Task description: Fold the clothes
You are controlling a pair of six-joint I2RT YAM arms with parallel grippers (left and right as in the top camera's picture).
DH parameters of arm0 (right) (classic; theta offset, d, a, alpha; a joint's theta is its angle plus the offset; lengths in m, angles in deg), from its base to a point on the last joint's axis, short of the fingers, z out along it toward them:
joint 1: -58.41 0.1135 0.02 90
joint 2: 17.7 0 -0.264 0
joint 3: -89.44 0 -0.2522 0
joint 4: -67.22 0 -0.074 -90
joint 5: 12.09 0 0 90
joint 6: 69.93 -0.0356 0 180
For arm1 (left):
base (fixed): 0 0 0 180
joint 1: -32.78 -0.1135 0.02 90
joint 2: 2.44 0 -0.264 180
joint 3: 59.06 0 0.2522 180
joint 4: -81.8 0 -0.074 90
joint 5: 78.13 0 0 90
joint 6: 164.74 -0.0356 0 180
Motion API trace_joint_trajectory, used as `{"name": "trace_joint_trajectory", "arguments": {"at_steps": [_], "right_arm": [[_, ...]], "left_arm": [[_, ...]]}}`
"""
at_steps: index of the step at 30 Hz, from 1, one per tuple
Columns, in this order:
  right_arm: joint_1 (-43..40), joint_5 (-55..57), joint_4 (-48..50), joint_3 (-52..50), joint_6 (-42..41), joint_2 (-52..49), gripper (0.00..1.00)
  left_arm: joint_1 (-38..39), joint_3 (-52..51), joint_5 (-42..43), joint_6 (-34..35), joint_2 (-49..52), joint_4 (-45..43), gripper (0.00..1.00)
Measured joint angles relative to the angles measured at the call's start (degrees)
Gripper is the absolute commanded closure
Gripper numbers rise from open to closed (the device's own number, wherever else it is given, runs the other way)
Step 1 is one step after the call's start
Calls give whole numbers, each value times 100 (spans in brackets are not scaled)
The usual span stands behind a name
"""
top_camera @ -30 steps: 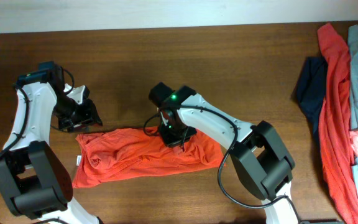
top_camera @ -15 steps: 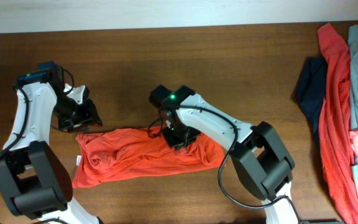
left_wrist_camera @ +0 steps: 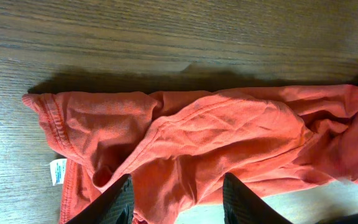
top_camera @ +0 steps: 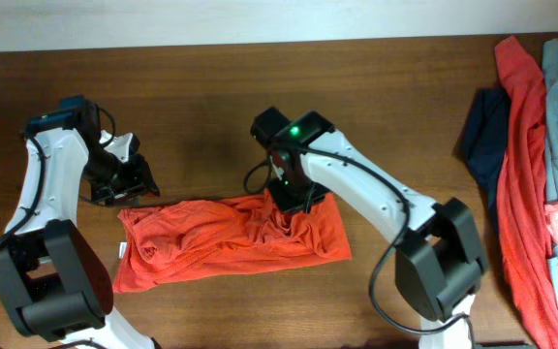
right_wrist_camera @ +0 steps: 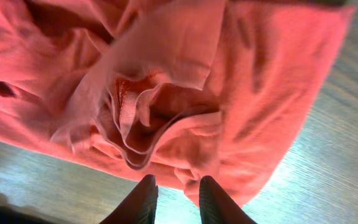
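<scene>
Overhead: crumpled, creased orange T-shirt (top_camera: 226,238); left pincer (top_camera: 124,186) apart, right pincer (top_camera: 294,199) nearly together.

Left gripper (left_wrist_camera: 176,194) hangs low with fingers spread apart — right gripper (right_wrist_camera: 174,191) angled down, fingers narrowly parted.

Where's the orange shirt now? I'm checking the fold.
Overhead, the orange shirt lies left of centre, between the left gripper and right gripper.

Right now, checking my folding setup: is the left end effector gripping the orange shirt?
No: the left end effector hangs open above the orange shirt, holding nothing.
</scene>
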Motion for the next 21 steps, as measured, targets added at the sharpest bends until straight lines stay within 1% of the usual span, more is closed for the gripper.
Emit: {"name": "trace_joint_trajectory", "arguments": {"at_steps": [7,12,17,21], "right_arm": [[-212,505,-142,26,55,74,71],[-533,798,-166,-101,57,74,73],[-894,710,140,-717,63,74,72],[-874,468,688,-1333,66,74,73]], "left_arm": [[0,0,0,0,0,0,54],[0,0,-2,-2,0,0,54],[0,0,-2,-2,0,0,54],[0,0,-4,0,0,0,53]]}}
